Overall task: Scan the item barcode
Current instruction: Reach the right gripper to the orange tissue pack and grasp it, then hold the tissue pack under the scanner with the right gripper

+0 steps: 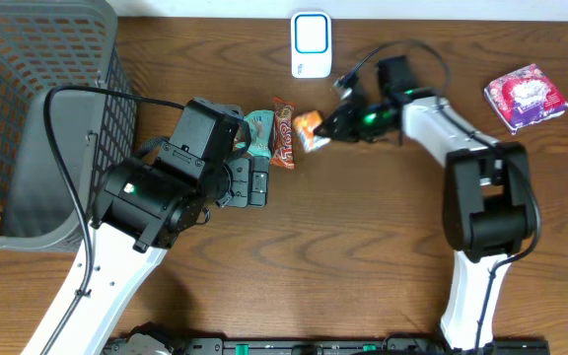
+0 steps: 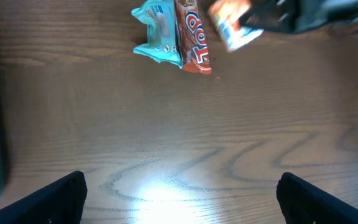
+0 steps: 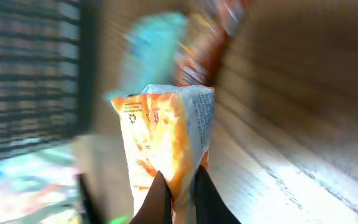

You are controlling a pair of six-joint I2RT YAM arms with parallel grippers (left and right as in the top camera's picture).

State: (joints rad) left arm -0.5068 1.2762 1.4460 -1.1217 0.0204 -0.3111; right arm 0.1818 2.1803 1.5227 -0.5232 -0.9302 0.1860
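My right gripper (image 3: 180, 177) is shut on the lower edge of a small orange and white snack packet (image 3: 166, 137), which stands up between its fingers. From overhead, that packet (image 1: 308, 128) hangs just left of the right gripper (image 1: 325, 131), below a white scanner (image 1: 311, 44) at the table's back edge. A teal packet (image 1: 258, 133) and a red-brown bar (image 1: 283, 133) lie side by side left of it. My left gripper (image 2: 182, 193) is open over bare wood, short of the teal packet (image 2: 157, 34) and the bar (image 2: 191, 37).
A grey mesh basket (image 1: 37, 108) fills the left side of the table. A pink and white packet (image 1: 527, 96) lies at the far right. The right arm's base (image 1: 486, 212) stands at the right, and the wooden tabletop (image 1: 363, 237) stretches between the arms.
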